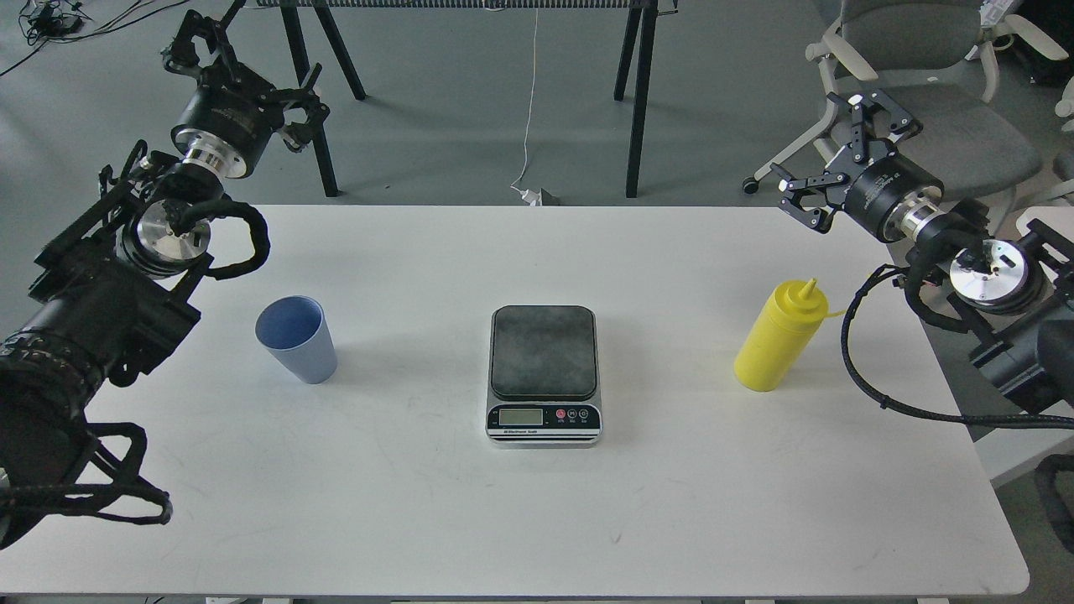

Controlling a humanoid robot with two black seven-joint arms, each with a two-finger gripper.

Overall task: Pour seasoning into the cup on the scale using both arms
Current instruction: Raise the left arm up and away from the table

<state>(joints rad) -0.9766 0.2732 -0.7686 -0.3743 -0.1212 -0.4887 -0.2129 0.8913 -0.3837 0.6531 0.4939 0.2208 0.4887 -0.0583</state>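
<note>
A light blue ribbed cup [295,340] stands upright on the left of the white table [537,520]. The scale [544,352] lies at the table's middle with its dark platform bare and its display facing me. On the right stands the yellow seasoning bottle [780,340], upright, nozzle up. My left gripper [252,74] hangs open above the far left corner, well behind the cup. My right gripper [831,155] is open near the far right edge, up and behind the bottle. Both hold nothing.
Behind the table are black trestle legs [638,101] and a white cable [530,101] hanging to the floor. A grey office chair [931,92] stands at the back right, close to my right gripper. Black cable loops from my right arm reach over the table's right edge [902,407].
</note>
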